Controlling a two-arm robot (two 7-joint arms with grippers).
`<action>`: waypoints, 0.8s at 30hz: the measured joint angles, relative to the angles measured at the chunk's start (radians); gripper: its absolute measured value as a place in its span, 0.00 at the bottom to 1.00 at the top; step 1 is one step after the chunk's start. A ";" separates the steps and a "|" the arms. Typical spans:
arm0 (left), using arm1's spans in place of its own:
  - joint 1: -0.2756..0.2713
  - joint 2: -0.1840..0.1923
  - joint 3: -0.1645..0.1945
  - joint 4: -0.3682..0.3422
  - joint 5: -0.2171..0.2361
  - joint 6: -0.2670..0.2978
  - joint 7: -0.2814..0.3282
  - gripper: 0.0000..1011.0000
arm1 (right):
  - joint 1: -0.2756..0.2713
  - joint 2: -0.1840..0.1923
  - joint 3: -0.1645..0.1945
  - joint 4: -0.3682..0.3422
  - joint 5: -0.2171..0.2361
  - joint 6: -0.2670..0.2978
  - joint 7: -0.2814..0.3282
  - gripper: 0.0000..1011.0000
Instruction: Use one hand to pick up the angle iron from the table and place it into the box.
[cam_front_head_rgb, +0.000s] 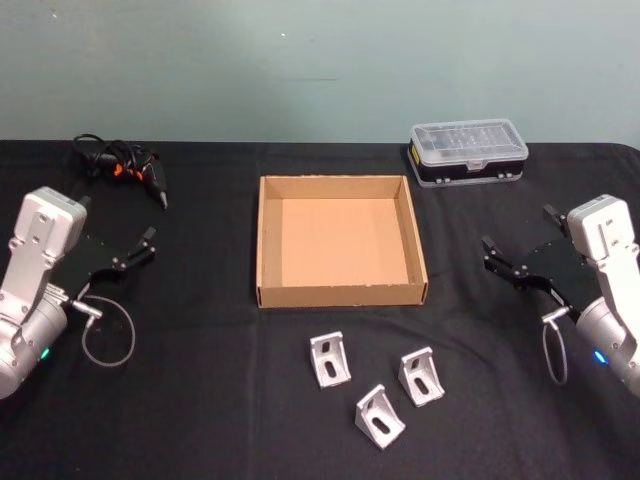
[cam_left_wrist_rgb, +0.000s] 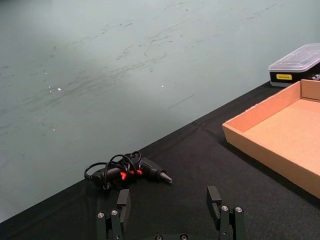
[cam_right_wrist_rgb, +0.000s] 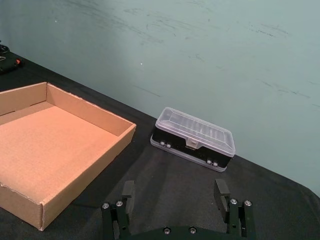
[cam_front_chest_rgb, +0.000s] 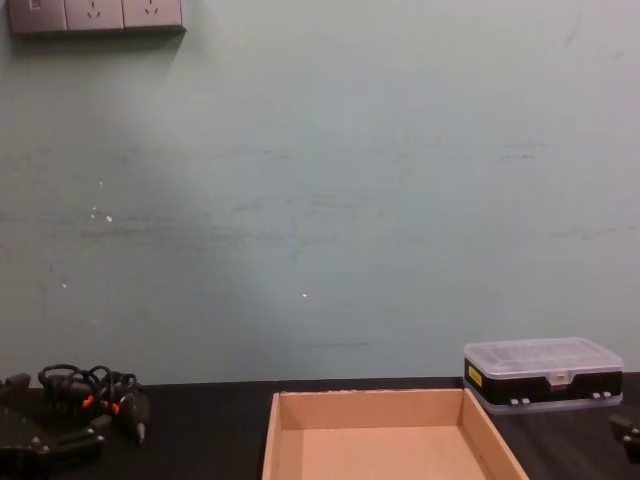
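Three silver angle irons lie on the black table (cam_front_head_rgb: 200, 400) in front of the box: one on the left (cam_front_head_rgb: 329, 360), one on the right (cam_front_head_rgb: 421, 376), and one nearest me (cam_front_head_rgb: 380, 416). The tan cardboard box (cam_front_head_rgb: 340, 293) sits mid-table with nothing inside; its walls also show in the wrist views (cam_left_wrist_rgb: 270, 155) (cam_right_wrist_rgb: 90, 117) and the chest view (cam_front_chest_rgb: 375, 403). My left gripper (cam_front_head_rgb: 135, 250) (cam_left_wrist_rgb: 169, 200) hovers open at the left, far from the irons. My right gripper (cam_front_head_rgb: 495, 258) (cam_right_wrist_rgb: 174, 192) hovers open at the right, equally far off.
A clear-lidded black plastic case (cam_front_head_rgb: 468, 152) (cam_right_wrist_rgb: 194, 138) stands at the back right, behind the box. A black hot glue gun with orange marks (cam_front_head_rgb: 120, 165) (cam_left_wrist_rgb: 127, 171) lies at the back left. A pale green wall rises behind the table.
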 joint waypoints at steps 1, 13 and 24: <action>0.000 0.000 0.000 0.000 0.000 0.000 0.000 0.99 | 0.000 0.000 0.000 0.000 0.000 0.000 0.000 0.99; 0.000 0.000 0.000 0.000 0.000 0.000 0.000 0.99 | 0.000 0.000 0.000 0.000 0.000 0.000 0.000 0.99; 0.000 0.000 0.000 0.000 0.000 0.000 0.000 0.99 | 0.000 0.000 0.000 0.000 0.000 0.000 0.000 0.99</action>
